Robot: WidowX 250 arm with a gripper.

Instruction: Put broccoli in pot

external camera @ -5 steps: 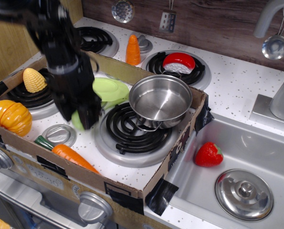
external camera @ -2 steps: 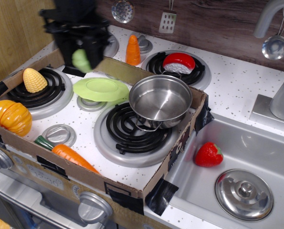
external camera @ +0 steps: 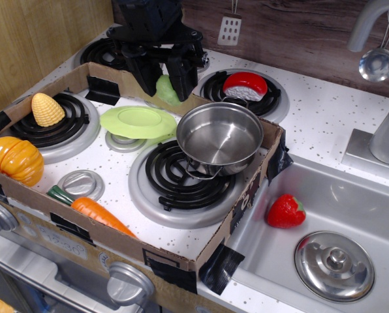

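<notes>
The pale green broccoli [external camera: 166, 90] hangs between the black fingers of my gripper [external camera: 164, 81], which is shut on it. The gripper is held in the air above the back cardboard wall, just left of and behind the pot. The shiny steel pot [external camera: 219, 138] stands empty on the front right burner [external camera: 181, 186] inside the cardboard box. Part of the broccoli is hidden by the fingers.
A light green plate [external camera: 138, 122] lies left of the pot. Corn [external camera: 46, 109], an orange pumpkin [external camera: 13, 160] and a carrot [external camera: 93, 212] are on the left and front. A red and white piece [external camera: 245, 86] sits on the back burner. A strawberry [external camera: 285, 211] and a steel lid [external camera: 334, 265] lie in the sink.
My gripper lifted the broccoli from beside the plate, rose to the back left, then moved right toward the pot. An orange object behind it is now hidden.
</notes>
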